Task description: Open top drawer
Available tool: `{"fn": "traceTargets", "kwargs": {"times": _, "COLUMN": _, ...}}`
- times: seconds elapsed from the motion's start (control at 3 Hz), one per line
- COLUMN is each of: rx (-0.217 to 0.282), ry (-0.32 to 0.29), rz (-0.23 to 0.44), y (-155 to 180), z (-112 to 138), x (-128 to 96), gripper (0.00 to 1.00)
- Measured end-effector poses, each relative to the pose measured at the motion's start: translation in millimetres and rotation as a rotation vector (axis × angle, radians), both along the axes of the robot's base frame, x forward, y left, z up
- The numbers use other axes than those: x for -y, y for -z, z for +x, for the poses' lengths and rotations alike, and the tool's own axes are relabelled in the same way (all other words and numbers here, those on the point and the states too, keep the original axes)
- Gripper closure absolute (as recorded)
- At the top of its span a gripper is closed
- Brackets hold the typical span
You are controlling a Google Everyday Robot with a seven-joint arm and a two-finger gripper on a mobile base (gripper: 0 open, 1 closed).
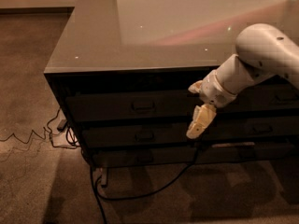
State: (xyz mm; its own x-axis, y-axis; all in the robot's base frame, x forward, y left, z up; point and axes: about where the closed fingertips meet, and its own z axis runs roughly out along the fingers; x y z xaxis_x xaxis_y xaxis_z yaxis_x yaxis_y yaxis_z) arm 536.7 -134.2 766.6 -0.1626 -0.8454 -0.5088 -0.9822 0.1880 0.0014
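Observation:
The top drawer [107, 107] is the tallest dark grey front in the left stack, just under the counter top. It sits shut, flush with the two shallower drawers below it. Its small bar handle [143, 106] is at the middle of the panel. My gripper [200, 122] hangs tip-down in front of the stack's right end, to the right of the handle and a little lower, about level with the seam between the top drawer and the middle drawer [145, 136]. It holds nothing that I can see. The white arm [261, 55] reaches in from the right.
A glossy grey counter top [163, 27] overhangs the drawers. The neighbouring drawer stack [275, 97] lies behind the arm on the right. Loose cables [58, 130] trail on the carpet at the left, and a black cable [140, 192] runs out from under the cabinet.

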Motion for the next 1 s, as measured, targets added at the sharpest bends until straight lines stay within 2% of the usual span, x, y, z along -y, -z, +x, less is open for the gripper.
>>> {"fn": "traceTargets", "kwargs": {"times": 0.33, "rx": -0.031, "ry": 0.029, "rz": 0.018, "y": 24, "z": 19, "x": -13, "gripper": 0.00}}
{"fn": "traceTargets", "kwargs": {"times": 0.67, "rx": -0.023, "ry": 0.081, "rz": 0.028, "y": 43, "z": 51, "x": -26, "gripper": 0.00}}
{"fn": "traceTargets", "kwargs": {"times": 1.0, "rx": 0.004, "ry": 0.120, "rz": -0.001, "y": 58, "z": 83, "x": -35, "gripper": 0.00}}
